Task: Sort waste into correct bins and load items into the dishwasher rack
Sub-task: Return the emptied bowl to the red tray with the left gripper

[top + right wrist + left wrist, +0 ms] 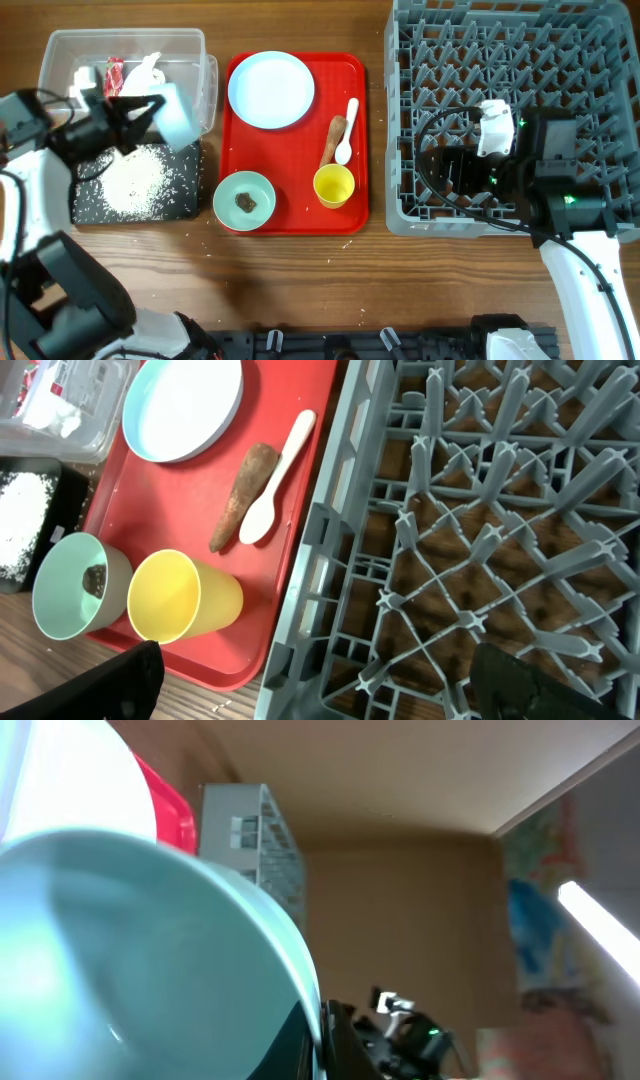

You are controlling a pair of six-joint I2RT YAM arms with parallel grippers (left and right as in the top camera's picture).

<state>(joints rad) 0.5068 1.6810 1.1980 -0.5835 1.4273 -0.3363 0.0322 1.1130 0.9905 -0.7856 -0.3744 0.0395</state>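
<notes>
Overhead view: left gripper [148, 106] clamped on the rim of a tilted pale blue-green bowl [182, 115]. Rice-like crumbs [140, 178] lie just below it on the black tray [85, 208]. The clear tub [60, 50] beside it holds a red-and-white wrapper [114, 72]. To its right, the red serving tray [300, 218] carries the plate [271, 89], second bowl [244, 199], brown food scrap [333, 140] and yellow cup [334, 185]. Right gripper [447, 168]: fingers spread, empty, dishwasher rack [500, 50] beneath.

Robotics lab bench; wooden table [300, 270], robot arm [590, 270], staged red tray [292, 160], dishwasher rack [396, 150]; ceiling strip light [600, 928].
</notes>
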